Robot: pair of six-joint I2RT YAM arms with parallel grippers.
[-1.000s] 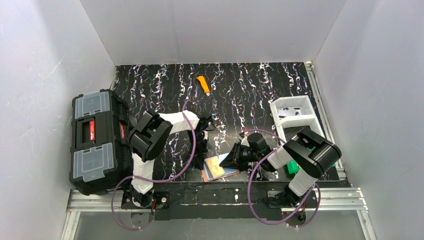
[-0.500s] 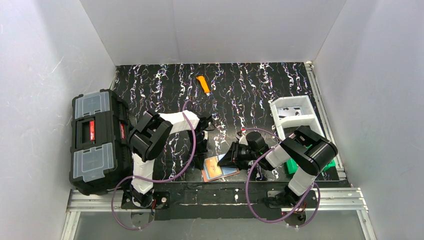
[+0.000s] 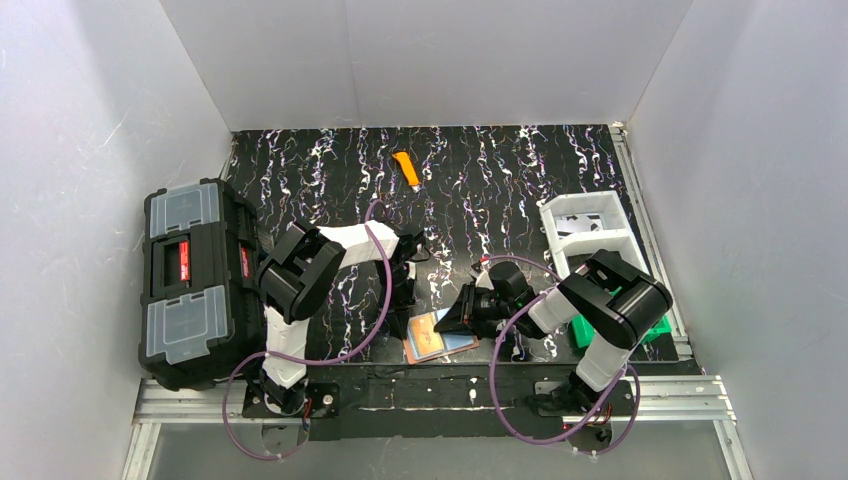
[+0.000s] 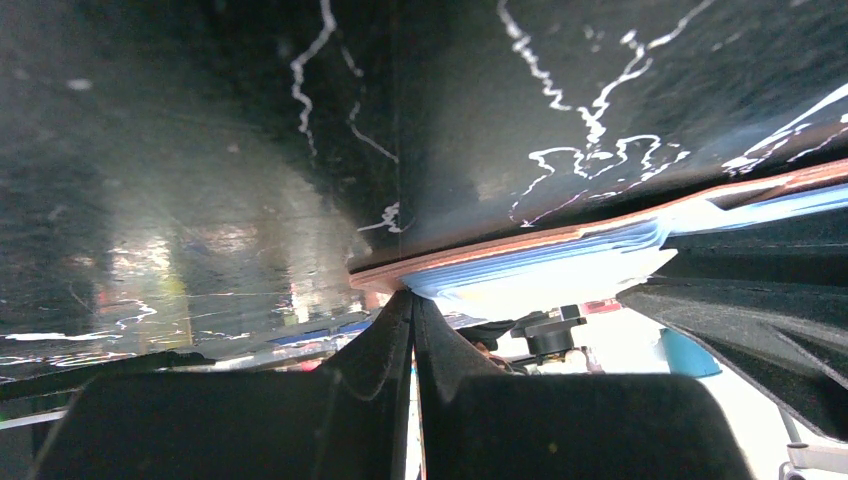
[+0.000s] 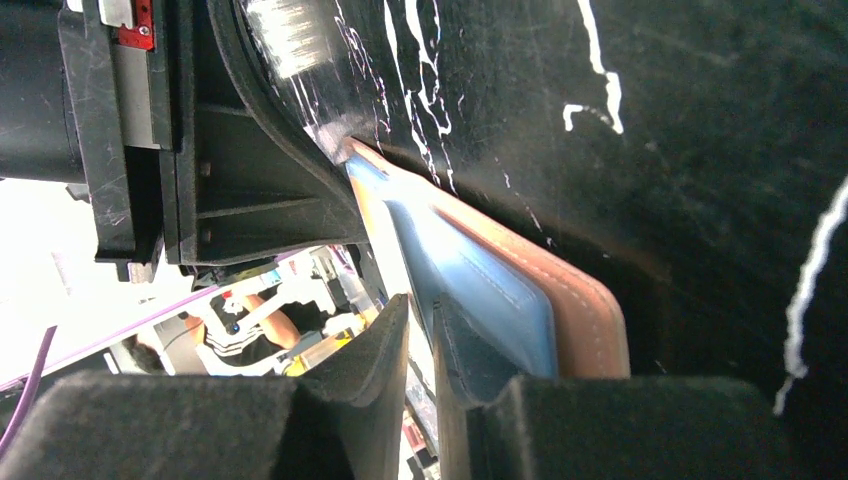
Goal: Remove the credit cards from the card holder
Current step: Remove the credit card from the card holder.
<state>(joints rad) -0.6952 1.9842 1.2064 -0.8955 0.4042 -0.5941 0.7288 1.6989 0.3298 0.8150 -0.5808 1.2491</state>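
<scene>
Right arm [image 3: 600, 300] crept left; wrist views expose card holder [image 5: 590, 330] layers.

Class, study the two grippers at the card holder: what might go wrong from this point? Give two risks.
1. The left gripper is shut and meets the card holder at one corner only, so the holder may pivot or slide when a card is pulled.
2. The right gripper sits at the stacked edges of the card holder. It may catch several layers, or the pocket lip, instead of one card.
</scene>
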